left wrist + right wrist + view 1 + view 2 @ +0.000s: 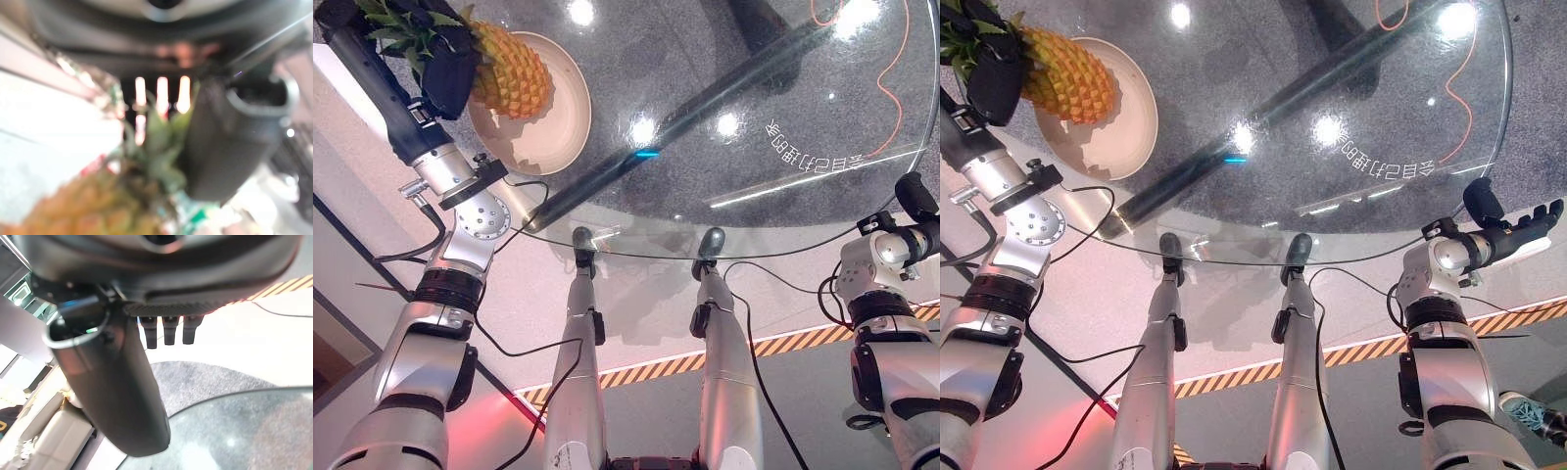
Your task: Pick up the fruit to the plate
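An orange-yellow pineapple [514, 73] is held on its side over the beige plate [563, 132] at the far left of the round glass table. My left hand [445, 64] is curled round the fruit where the body meets the green crown [396, 29]. The left wrist view shows the leaves [156, 142] and the rind [83, 205] just past my thumb [225, 147]. The fruit's body is held over the plate. My right hand [1528, 220] hangs beyond the table's right edge, fingers straight and holding nothing; its thumb [117, 387] and fingers [168, 330] show in the right wrist view.
The glass tabletop [754, 147] spreads to the right of the plate, with a dark bar [705, 108] running under it. An orange line runs across the glass. Striped floor tape [783, 345] runs near the table's front edge.
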Controlling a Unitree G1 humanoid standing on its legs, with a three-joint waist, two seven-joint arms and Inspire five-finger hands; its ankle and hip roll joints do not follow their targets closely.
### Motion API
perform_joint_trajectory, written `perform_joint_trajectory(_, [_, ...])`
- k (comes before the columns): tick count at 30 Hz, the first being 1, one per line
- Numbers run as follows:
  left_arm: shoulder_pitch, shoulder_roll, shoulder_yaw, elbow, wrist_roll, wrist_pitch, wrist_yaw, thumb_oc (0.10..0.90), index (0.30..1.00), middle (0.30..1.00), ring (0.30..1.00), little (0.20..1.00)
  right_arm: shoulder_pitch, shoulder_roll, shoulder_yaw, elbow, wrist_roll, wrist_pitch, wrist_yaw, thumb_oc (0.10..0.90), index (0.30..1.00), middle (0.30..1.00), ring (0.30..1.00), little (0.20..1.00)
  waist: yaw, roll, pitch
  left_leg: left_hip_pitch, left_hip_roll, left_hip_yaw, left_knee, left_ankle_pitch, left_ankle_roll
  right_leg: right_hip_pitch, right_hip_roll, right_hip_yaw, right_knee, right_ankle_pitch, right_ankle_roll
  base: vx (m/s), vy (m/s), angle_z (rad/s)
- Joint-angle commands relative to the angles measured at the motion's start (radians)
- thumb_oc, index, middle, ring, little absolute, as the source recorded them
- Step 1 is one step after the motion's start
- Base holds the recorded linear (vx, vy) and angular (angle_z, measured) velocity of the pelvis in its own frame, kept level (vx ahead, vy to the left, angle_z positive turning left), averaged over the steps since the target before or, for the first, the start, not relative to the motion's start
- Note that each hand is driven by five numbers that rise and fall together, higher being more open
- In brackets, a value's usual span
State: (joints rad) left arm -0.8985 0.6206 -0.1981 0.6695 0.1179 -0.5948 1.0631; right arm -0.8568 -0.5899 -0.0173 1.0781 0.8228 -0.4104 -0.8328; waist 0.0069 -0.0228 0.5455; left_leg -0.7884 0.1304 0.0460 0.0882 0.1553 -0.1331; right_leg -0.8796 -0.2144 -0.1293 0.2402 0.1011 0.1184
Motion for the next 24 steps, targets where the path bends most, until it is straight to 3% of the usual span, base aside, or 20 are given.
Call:
perform_joint_trajectory(1, [-0.114, 0.076, 0.066, -0.018, 0.027, -0.099, 0.078, 0.1, 0.3, 0.3, 0.3, 0.2, 0.035, -0.105, 0.014, 0.072, 0.011, 0.006, -0.076, 0.8, 0.9, 0.9, 0.9, 0.9, -0.008, 0.022, -0.026, -0.032, -0.037, -0.017, 0.083, -0.105, -0.004, 0.048, 0.026, -0.034, -0.045, -0.037, 0.02, 0.0, 0.0, 0.0])
perform_joint_trajectory(13, [-0.14, 0.079, 0.02, -0.004, 0.041, -0.06, 0.089, 0.1, 0.3, 0.3, 0.3, 0.2, 0.053, -0.123, 0.025, 0.259, 0.194, 0.285, -0.007, 0.8, 0.9, 0.9, 0.9, 0.9, -0.001, 0.024, -0.026, -0.033, -0.036, -0.018, 0.093, -0.105, 0.001, 0.053, 0.03, -0.035, -0.038, -0.038, 0.019, 0.0, 0.0, 0.0])
perform_joint_trajectory(24, [-0.115, 0.072, 0.011, -0.02, 0.064, -0.042, 0.087, 0.1, 0.3, 0.3, 0.3, 0.2, 0.088, -0.113, 0.027, 0.309, 0.244, 0.403, 0.09, 0.8, 0.9, 0.9, 0.9, 0.9, 0.006, 0.019, -0.026, -0.03, -0.036, -0.021, 0.096, -0.101, 0.004, 0.057, 0.032, -0.037, -0.034, -0.033, 0.02, 0.0, 0.0, 0.0])
